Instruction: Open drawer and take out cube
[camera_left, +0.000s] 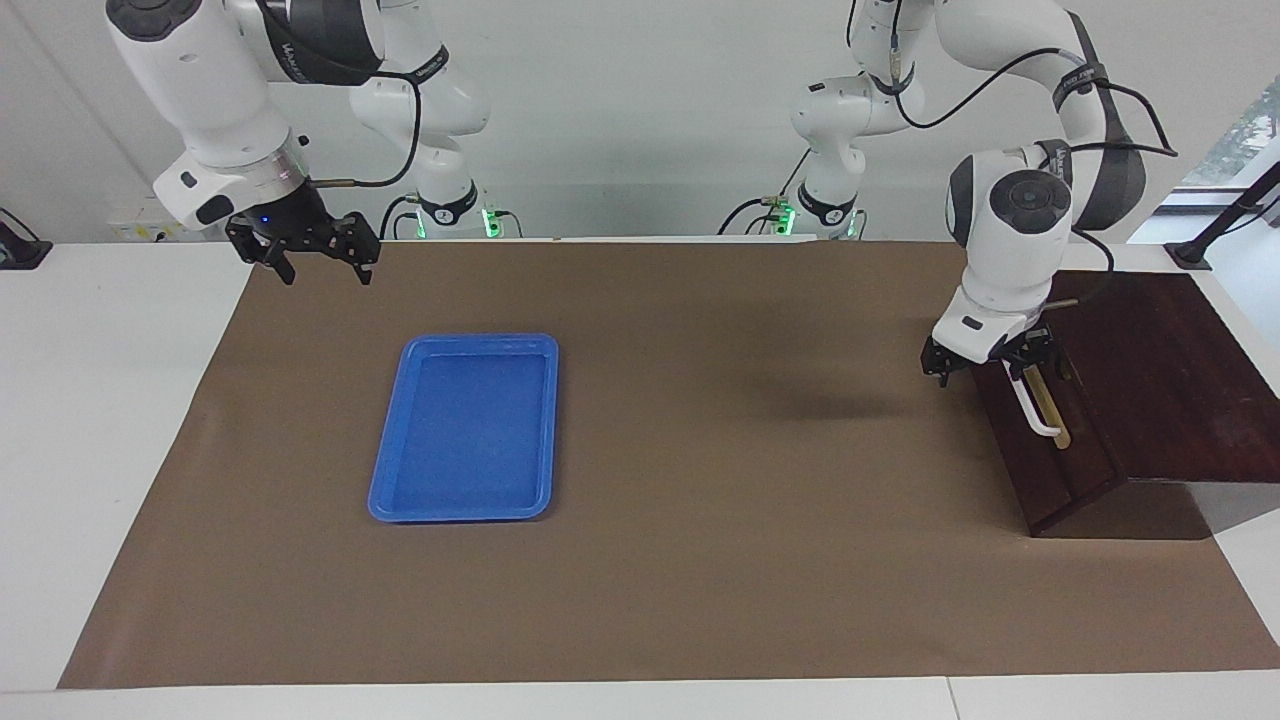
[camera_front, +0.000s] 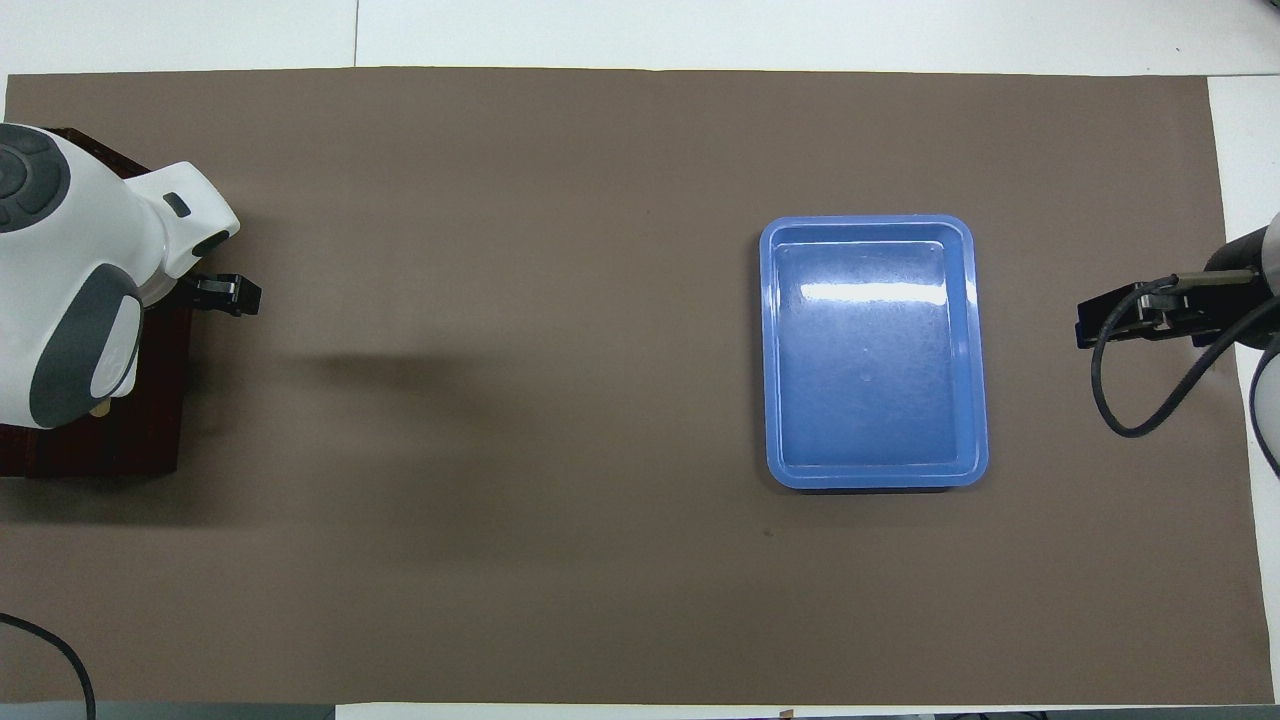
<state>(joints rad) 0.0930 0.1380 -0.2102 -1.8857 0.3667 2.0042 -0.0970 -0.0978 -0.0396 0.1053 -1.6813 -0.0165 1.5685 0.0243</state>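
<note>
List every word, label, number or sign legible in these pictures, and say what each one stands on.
Dark band on the right arm's upper link: white lettering, too blurred to read.
Dark band on the left arm's link: small white lettering, too small to read.
Drawer, its white handle, blue tray, brown mat: no text.

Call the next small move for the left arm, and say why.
Probably ease the left gripper down so its open fingers straddle the white handle, then close. The drawer is shut, no cube shows, and the right gripper waits beside the blue tray.
</note>
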